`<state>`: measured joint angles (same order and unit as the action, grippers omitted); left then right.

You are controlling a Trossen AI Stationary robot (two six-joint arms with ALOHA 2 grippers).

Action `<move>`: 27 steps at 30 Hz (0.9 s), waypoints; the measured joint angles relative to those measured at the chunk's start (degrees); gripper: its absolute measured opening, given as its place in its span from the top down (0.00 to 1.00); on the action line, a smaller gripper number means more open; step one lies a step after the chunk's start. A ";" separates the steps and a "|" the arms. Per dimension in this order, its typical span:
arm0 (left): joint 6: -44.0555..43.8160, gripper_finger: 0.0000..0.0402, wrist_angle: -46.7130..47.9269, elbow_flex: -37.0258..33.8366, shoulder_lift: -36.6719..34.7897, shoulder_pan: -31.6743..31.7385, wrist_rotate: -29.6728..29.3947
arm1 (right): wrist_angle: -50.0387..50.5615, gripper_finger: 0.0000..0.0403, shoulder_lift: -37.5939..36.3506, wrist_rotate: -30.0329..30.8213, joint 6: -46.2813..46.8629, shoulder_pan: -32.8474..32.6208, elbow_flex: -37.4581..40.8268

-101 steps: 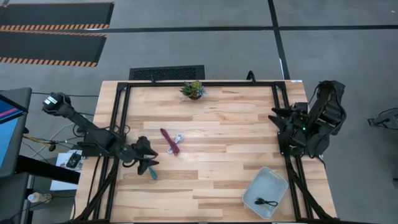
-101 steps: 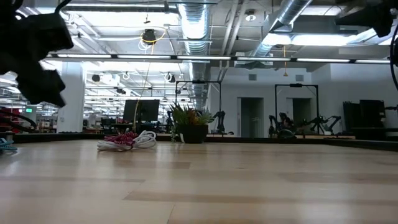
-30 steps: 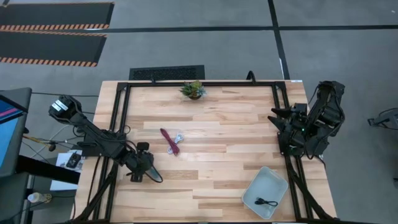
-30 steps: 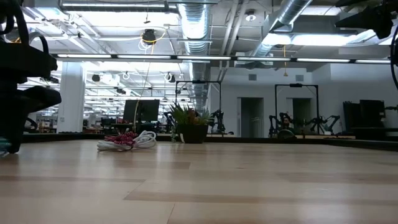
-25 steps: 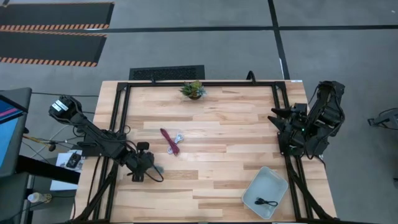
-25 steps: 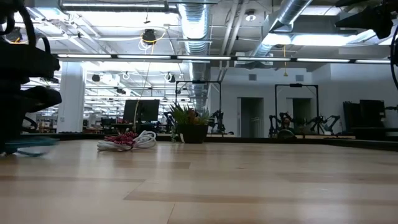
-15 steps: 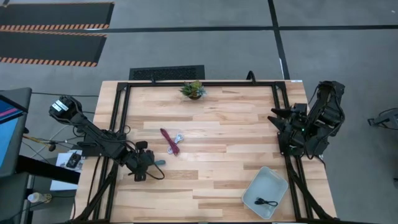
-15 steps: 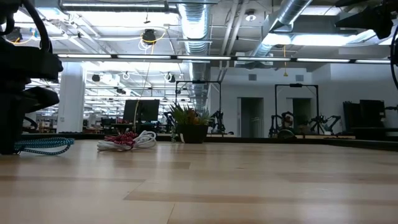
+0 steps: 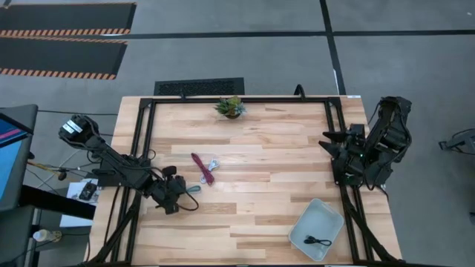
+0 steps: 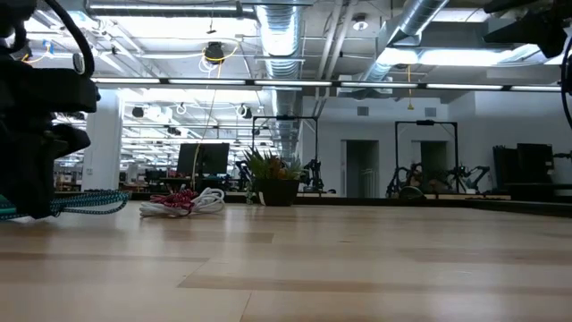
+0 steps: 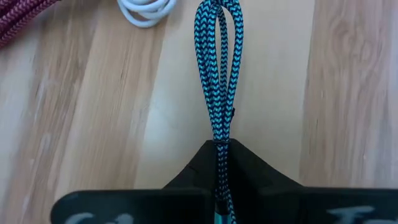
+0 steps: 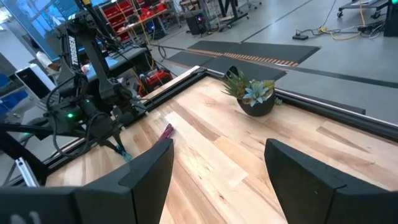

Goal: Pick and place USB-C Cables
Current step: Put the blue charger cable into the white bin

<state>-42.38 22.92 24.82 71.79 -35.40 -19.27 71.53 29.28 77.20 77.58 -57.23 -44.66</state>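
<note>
The left gripper (image 9: 178,190) sits low over the left part of the wooden table (image 9: 267,148), its two dark fingers (image 11: 245,171) pinched tight on one end of the teal cable (image 11: 218,74). That cable is a narrow folded loop of braided cord, woven in a teal and dark herringbone, and its long axis runs straight out from the fingertips, with the rounded free end pointing toward the table's middle; in the high view it shows as a short teal strip (image 9: 192,189) just beside the gripper, and in the low view it lies along the tabletop (image 10: 85,202). Near its far end lie the maroon cable (image 9: 201,167), a long braided bundle set on a slant, and the white cable (image 9: 214,165), a smooth coil touching the maroon one. The black cable (image 9: 320,240) lies loosely coiled inside the pale rectangular tray (image 9: 304,222) at the table's near right corner. A small potted plant (image 9: 231,107) with spiky leaves stands at the far edge. The right gripper (image 12: 217,180) waits raised at the right side of the table, its fingers spread wide apart and holding nothing.
</note>
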 joint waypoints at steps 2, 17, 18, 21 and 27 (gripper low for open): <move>-0.36 0.99 0.04 0.00 0.00 -0.02 -0.29 | 0.00 0.31 0.02 -0.26 0.00 -0.02 0.00; -2.63 0.99 -1.91 0.04 -0.11 -0.07 -0.04 | -0.02 0.31 0.02 -0.96 1.76 0.00 0.00; -3.08 0.99 -2.60 0.04 -0.11 -0.07 -0.06 | -0.09 0.31 0.02 -0.96 1.87 -0.02 0.00; -4.58 0.99 -5.48 0.58 -0.13 -0.07 0.69 | -0.27 0.31 0.02 -0.94 1.92 -0.01 0.00; -2.19 0.99 -5.83 5.51 -0.15 -0.09 -0.90 | -0.46 0.31 0.02 -0.56 1.92 -0.02 0.00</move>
<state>-44.57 17.09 30.33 71.64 -35.48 -20.17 71.07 29.30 76.64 79.50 -57.25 -44.66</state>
